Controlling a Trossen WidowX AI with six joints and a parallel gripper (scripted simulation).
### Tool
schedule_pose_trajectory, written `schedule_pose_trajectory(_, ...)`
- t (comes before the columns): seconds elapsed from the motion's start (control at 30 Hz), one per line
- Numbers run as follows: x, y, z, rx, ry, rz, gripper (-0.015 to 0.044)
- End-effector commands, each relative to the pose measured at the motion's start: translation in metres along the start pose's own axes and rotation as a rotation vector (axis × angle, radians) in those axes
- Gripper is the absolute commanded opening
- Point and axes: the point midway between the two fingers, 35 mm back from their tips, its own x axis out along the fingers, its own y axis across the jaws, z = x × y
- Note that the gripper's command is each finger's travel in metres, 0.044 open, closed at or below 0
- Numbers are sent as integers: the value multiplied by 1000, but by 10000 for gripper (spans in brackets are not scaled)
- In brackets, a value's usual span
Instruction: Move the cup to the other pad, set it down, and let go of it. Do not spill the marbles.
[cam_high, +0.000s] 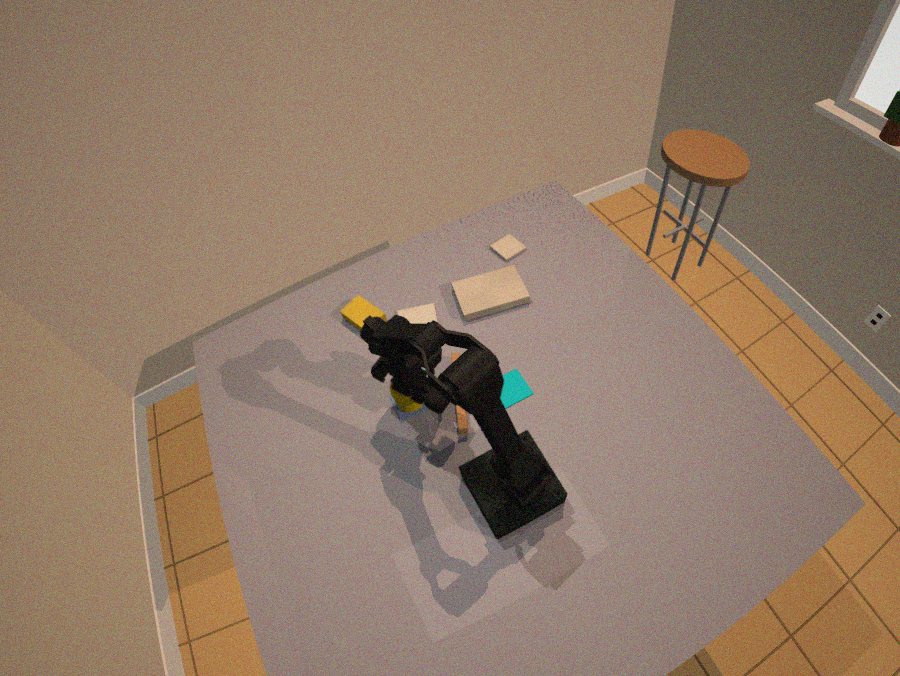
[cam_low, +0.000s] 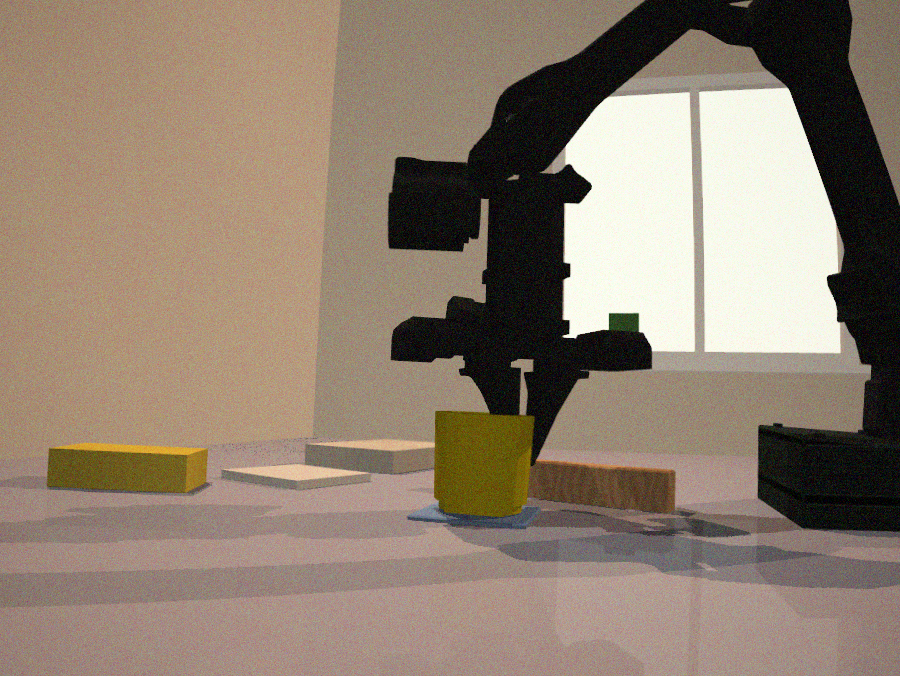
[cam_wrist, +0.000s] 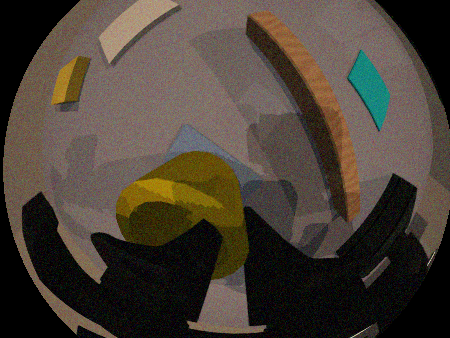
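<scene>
On the worktop, the yellow cup is seen standing upright on the thin blue pad, close in front of the arm's base. The end effector is held vertically over the cup's right side, pointing straight down. One finger is sunk inside the cup, the other runs down outside the wall; the wall is pinched between them, with the fingers drawn nearly together. In the wrist view the cup is seen partly covered by the dark finger inside it, and the interior is too shadowed for marbles to be made out. The cup's base appears to be in contact with the blue pad, though this is hard to confirm from the low side angle.

The teal pad is located on the far side of the arm from the cup, well apart from it. A wooden bar is laid flat between the two pads, just behind the cup's right side. A yellow block is placed to the left, with a thin cream tile and a thicker cream slab beyond it
</scene>
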Motion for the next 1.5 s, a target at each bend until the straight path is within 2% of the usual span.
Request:
schedule_pose_trajectory(0.0, 0, 0, 0, 0, 0, 1, 0)
schedule_pose_trajectory(0.6, -57, 0, 1, 4, 4, 0, 0)
schedule_pose_trajectory(1.47, -54, -13, 13, 5, 0, 0, 0)
